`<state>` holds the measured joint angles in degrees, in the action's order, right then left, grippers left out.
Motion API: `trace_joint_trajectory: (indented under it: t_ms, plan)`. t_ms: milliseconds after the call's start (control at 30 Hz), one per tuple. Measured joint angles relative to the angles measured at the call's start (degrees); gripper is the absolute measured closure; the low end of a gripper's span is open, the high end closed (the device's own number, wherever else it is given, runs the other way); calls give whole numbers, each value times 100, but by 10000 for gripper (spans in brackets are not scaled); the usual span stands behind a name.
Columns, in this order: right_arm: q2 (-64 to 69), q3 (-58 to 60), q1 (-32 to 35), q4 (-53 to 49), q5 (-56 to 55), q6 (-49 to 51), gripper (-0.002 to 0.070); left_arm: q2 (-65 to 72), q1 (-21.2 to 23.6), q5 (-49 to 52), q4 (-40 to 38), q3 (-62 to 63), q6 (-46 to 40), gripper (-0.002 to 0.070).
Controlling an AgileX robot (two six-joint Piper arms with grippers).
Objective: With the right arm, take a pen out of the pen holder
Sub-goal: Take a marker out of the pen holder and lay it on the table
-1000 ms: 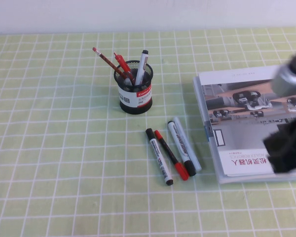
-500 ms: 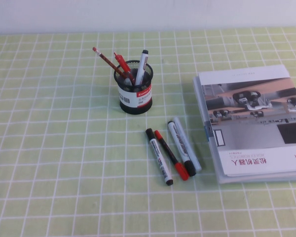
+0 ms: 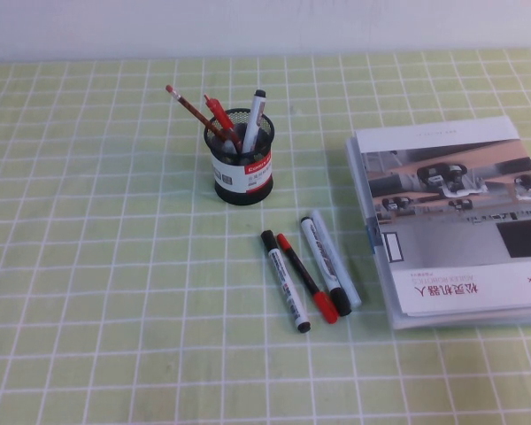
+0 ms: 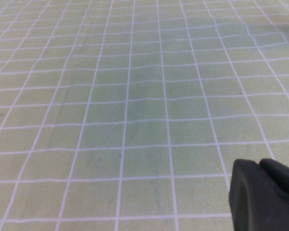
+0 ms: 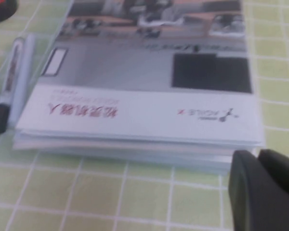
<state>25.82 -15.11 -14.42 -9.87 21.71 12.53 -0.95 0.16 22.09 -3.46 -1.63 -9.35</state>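
Closed right claw (image 5: 257,162) by the booklet (image 5: 135,96), closed left claw (image 4: 259,169) over the bench (image 4: 135,96): reaching unopened, you'd topple the pen holder (image 3: 243,173).

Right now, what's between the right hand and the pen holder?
Booklet and markers, shown in the right wrist view; right hand by the booklet, left hand over cloth.

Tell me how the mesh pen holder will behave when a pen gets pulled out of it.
The pen holder looks like light wire mesh, so it may slide or lift with a tugged pen. Its pencil leans far left, so it could tip that way. The right gripper, shut, sits by the booklet; the left gripper hovers over bare cloth.
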Motion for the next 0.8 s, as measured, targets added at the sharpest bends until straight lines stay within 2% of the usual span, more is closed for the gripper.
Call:
trace_joint_trajectory:
  t_ms: [167, 267, 567, 800]
  plan:
    - [-879, 958, 943, 0, -1153, -12, 689, 0, 0, 0, 0, 0, 0, 681]
    - [-1363, 1357, 1166, 10, -1455, -12, 689, 0, 0, 0, 0, 0, 0, 681]
    - [-2517, 1552, 1215, 21, -1198, -12, 688, 0, 0, 0, 0, 0, 0, 681]
    - [-2624, 1552, 1215, 21, -954, -12, 689, 0, 0, 0, 0, 0, 0, 681]
